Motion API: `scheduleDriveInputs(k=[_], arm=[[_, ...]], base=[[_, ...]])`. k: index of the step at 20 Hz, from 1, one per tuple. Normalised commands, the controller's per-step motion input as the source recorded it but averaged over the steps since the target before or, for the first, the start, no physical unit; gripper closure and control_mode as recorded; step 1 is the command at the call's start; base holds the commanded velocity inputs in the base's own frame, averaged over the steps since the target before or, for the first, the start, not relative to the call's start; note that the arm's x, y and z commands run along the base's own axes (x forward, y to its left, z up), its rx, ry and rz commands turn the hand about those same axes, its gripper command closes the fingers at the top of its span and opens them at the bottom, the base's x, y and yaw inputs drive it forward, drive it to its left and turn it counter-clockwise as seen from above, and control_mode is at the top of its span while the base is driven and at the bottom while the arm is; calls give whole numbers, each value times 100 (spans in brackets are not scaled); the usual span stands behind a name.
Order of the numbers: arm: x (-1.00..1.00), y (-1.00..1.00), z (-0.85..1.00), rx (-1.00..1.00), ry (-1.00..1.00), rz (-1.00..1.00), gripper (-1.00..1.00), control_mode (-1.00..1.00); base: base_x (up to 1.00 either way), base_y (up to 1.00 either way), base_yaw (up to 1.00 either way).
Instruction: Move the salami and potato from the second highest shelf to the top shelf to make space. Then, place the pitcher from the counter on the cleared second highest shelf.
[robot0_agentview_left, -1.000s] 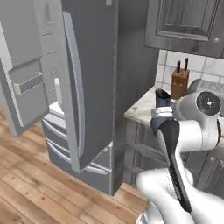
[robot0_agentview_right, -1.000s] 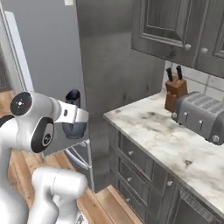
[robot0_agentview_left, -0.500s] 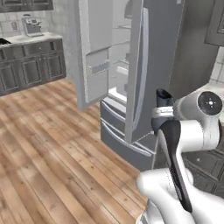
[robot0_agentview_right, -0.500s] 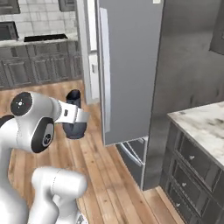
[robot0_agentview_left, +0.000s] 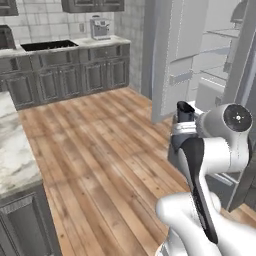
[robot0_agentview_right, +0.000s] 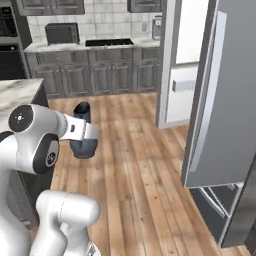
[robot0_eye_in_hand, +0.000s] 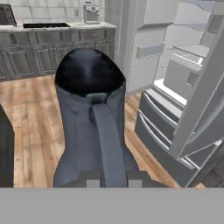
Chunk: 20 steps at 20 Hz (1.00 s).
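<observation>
The pitcher (robot0_eye_in_hand: 92, 127) stands between the jaws, left of the open fridge (robot0_eye_in_hand: 183, 87); counter (robot0_agentview_left: 15, 150) farther left.

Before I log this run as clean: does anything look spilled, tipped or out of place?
Nothing stands out. The gripper holds the dark pitcher upright, no spill shows on the wood floor, and the fridge stands open.

Floor (robot0_agentview_left: 100, 150) open — fridge door (robot0_agentview_right: 220, 100) blocks rt.

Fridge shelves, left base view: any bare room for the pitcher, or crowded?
The shelf panels between the left door and the right door's edge look bare where visible. Their right ends are hidden behind that door. Below them the white drawer takes the room. The pitcher must pass between the two doors.
</observation>
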Motion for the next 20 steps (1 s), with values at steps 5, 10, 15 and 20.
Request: scheduleDriveInputs(k=[5,10,15,20], arm=[[0,0,0,0,0,0,100,100],[0,0,0,0,0,0,100,100],[0,0,0,0,0,0,100,100],[0,0,0,0,0,0,100,100]], base=[[67,2,0],[63,0,-17],[70,0,-33],[74,0,-47]])
